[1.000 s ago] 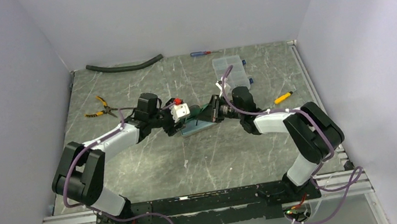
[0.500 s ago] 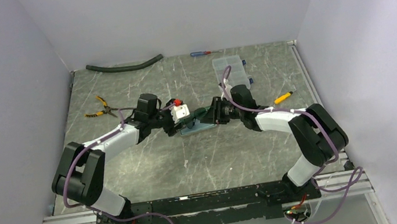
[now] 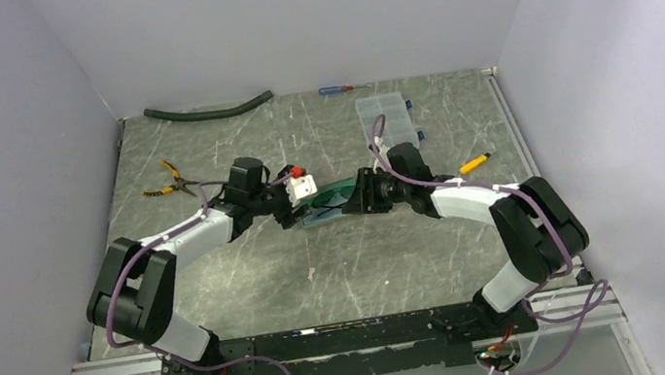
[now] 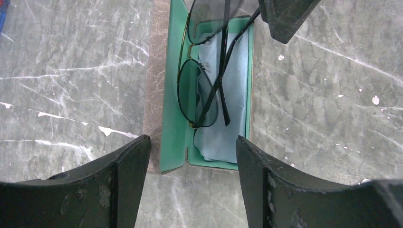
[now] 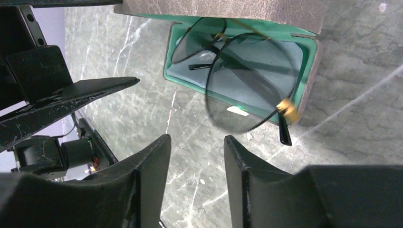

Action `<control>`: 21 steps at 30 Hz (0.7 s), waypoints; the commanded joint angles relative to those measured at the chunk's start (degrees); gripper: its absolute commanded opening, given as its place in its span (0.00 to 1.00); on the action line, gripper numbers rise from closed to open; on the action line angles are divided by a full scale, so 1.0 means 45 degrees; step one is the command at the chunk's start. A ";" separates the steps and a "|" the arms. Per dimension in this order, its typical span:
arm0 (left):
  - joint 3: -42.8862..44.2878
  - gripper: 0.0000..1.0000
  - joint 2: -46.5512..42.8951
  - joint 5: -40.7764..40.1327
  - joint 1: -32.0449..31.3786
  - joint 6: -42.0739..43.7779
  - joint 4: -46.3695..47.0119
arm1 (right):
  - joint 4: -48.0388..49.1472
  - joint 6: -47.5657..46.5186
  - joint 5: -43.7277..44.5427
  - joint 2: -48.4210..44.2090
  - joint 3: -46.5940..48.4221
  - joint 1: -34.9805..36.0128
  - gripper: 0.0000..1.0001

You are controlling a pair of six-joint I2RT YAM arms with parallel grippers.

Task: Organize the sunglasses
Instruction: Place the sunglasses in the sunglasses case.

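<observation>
Grey marble bench (image 3: 340,265) is carrying everything | left claw (image 4: 192,142) is hanging wide open, gripping nothing | right claw (image 5: 197,138) is standing part-open, gripping nothing | sunglasses (image 4: 197,92) are lying in the open case (image 4: 173,142), just ahead of both claws

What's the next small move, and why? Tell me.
Probably use the right gripper to nudge the overhanging end of the sunglasses inward. Its jaws stand open and empty, while one lens and hinge hang past the teal rim of the case.
</observation>
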 commanded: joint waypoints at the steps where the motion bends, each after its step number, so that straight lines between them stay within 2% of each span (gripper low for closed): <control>1: -0.0425 0.71 0.0196 0.0600 -0.0183 -0.0457 0.0053 | -0.1840 -0.1007 0.0093 -0.0745 0.0917 -0.0141 0.52; 8: -0.0587 0.69 0.0071 0.0519 -0.0274 -0.0595 0.0238 | -0.3607 -0.1662 0.0022 -0.1643 0.1324 -0.0438 0.58; 12: -0.0688 0.66 -0.0163 0.0433 -0.0319 -0.0362 0.0583 | -0.4727 -0.1846 0.0165 -0.2312 0.1560 -0.1221 0.58; 16: -0.0562 0.62 -0.0074 -0.0115 -0.0675 -0.0080 0.1332 | -0.3684 -0.0820 -0.0046 -0.2393 0.1351 -0.2455 0.55; 19: -0.0437 0.59 0.0382 -0.0840 -0.1129 0.0073 0.1917 | -0.2405 0.0006 -0.0188 -0.1354 0.1454 -0.2742 0.54; 21: -0.0459 0.56 0.0644 -0.1194 -0.1358 0.0151 0.2359 | -0.2340 0.0199 -0.0253 -0.0418 0.1956 -0.2749 0.52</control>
